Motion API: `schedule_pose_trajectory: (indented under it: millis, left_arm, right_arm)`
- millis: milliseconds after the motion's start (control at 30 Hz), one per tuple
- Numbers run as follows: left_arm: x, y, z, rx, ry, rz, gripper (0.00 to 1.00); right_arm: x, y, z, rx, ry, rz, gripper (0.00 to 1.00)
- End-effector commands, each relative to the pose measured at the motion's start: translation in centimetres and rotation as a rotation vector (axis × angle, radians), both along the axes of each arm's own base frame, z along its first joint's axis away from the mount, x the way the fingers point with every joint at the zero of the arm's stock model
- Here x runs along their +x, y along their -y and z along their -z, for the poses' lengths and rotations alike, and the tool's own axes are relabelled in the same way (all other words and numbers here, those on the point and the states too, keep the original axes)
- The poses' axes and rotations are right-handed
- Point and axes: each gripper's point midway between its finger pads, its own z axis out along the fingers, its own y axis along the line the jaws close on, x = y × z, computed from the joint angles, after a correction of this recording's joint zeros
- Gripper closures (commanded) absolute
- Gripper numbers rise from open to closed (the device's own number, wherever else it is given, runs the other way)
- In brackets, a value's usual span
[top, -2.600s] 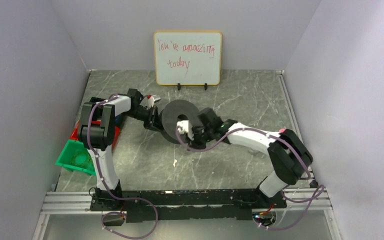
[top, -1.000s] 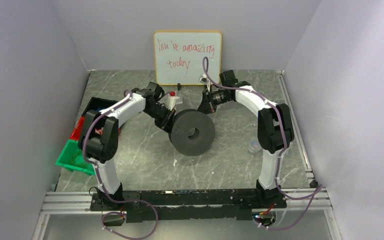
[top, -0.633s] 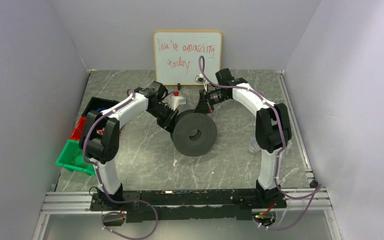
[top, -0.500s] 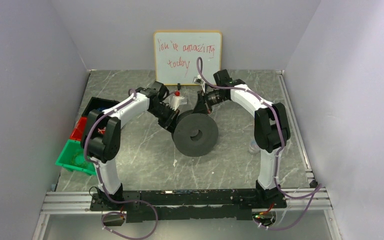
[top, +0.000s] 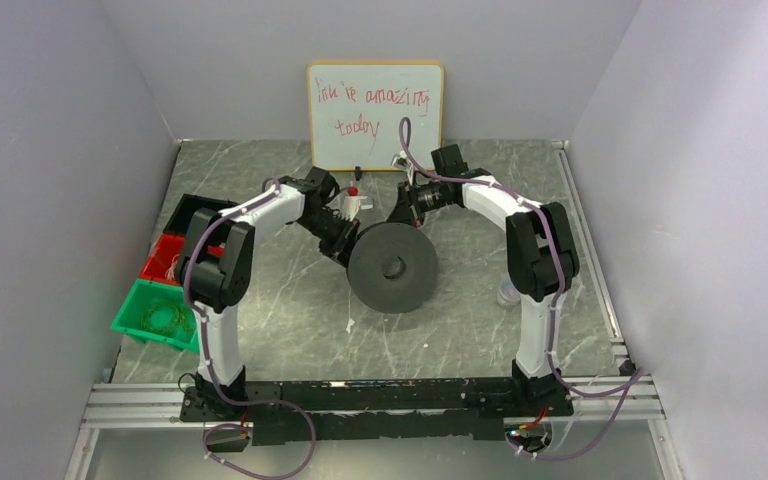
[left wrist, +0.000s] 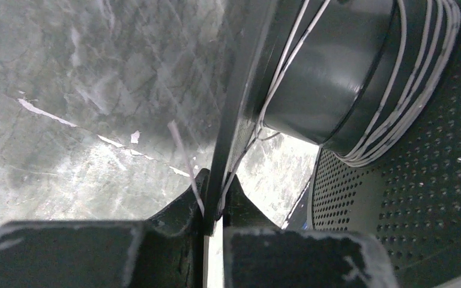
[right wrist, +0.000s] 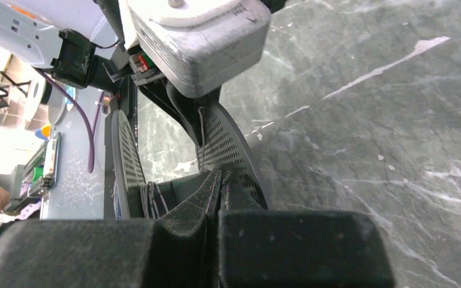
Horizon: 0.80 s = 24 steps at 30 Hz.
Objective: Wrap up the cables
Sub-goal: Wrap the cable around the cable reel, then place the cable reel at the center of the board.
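Dead centre on the table (top: 290,320), propped on its rim: black spool (top: 392,268), holed face turned to 6 o'clock, axle running 12 to 6. Round its core, between the two flanges: the cables (left wrist: 419,111), whitish turns laid side by side, long run circling the axle, bunched against the perforated flange (left wrist: 396,204). One strand off the core, slanting along the other flange down to the left gripper (left wrist: 212,180). Clamped tight there on that thin flange edge, fingers (left wrist: 180,207) nearly meeting, loose strands trailing into the pinch.

Up at 12 o'clock of the spool: right gripper (right wrist: 219,177), pressed to a hairline seam at the perforated rim; contents of that pinch impossible to tell.

Over at 9 o'clock of the table, three bins in a row:
- black bin (top: 188,208), contents unreadable
- red bin (top: 155,262), pale tangle inside, partly behind the left arm (top: 260,205)
- green bin (top: 135,300), greenish coiled loops inside

At 12 o'clock, whiteboard (top: 375,115) with red handwriting, purple hose (top: 405,135) looping across its lower right. At 3 o'clock of the spool, small clear object (top: 507,293) beside the right arm (top: 535,250), too small to name. At 7 o'clock, tiny white scrap (top: 350,325).

Crowding the right wrist view: pale housing (right wrist: 198,36) on the left wrist, just above the flange.
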Motion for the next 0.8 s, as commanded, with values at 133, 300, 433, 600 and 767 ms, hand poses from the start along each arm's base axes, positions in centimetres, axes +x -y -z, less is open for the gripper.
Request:
schedule_pose_trajectory:
  millis: [133,300,433,600,767]
  left_arm:
    - [5.1,-4.2,4.9,0.275,0.132,-0.128,0.79]
    - [6.1,-5.1,5.5,0.324,0.154,-0.17,0.68]
    - [7.0,-5.7,5.4,0.369,0.186,-0.2,0.62]
    - [8.2,-6.5,4.9,0.416,0.242,-0.227,0.34]
    - [9.2,-7.7,4.6,0.481,0.291,-0.265,0.21]
  right_arm:
    - [0.6,1.2,3.8,-0.014,-0.14,0.055,1.0]
    - [0.8,1.7,4.9,-0.013,-0.175,0.072,1.0]
    - [0.7,1.7,5.2,-0.007,-0.194,0.069,1.0]
    - [0.8,1.6,4.9,0.009,-0.203,0.079,1.0]
    - [1.3,2.0,4.8,0.029,-0.237,0.118,1.0]
